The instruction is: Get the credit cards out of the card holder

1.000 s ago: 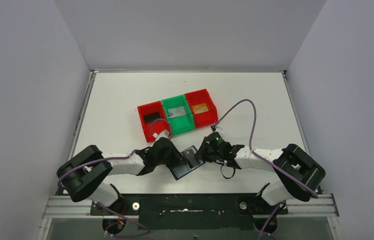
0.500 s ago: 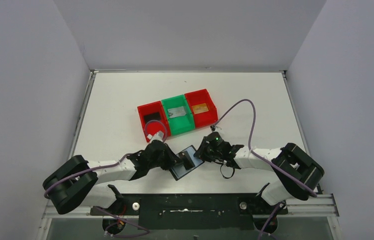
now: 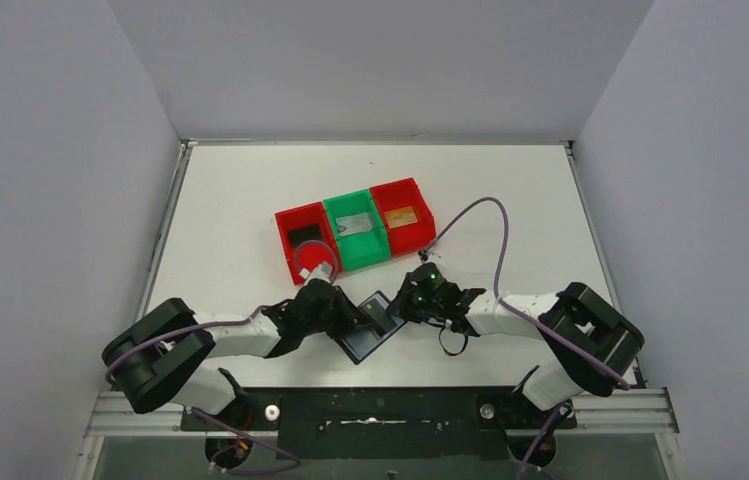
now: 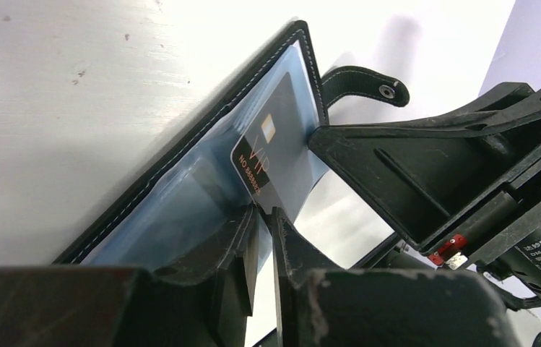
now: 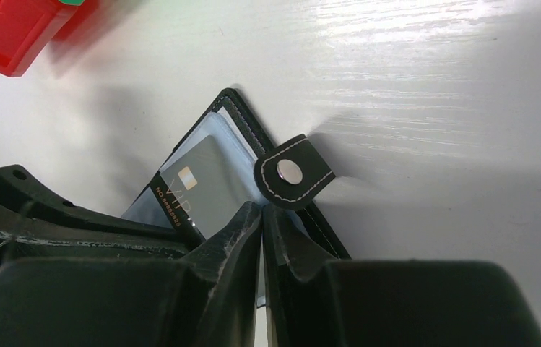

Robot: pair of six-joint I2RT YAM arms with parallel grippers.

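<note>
At the near edge of the table (image 3: 240, 190), the card holder (image 3: 374, 327) lay open. The left gripper (image 4: 261, 217) pinched the dark card (image 4: 273, 155) by its corner; the right gripper (image 5: 261, 217) clamped the holder's edge beside the strap (image 5: 292, 172).

Card holder (image 3: 368, 338) lies open on the white tabletop (image 3: 250, 180), near the middle of the near edge, grey-blue inner face up. A dark credit card (image 3: 382, 314) shows on that face. The left gripper (image 3: 350, 318) meets the holder from the left, the right gripper (image 3: 402, 306) from the right. Grip not resolvable from above. At table centre, three touching bins in a row: left red bin (image 3: 284, 232), green bin (image 3: 334, 215), right red bin (image 3: 420, 205), one flat item in each.
</note>
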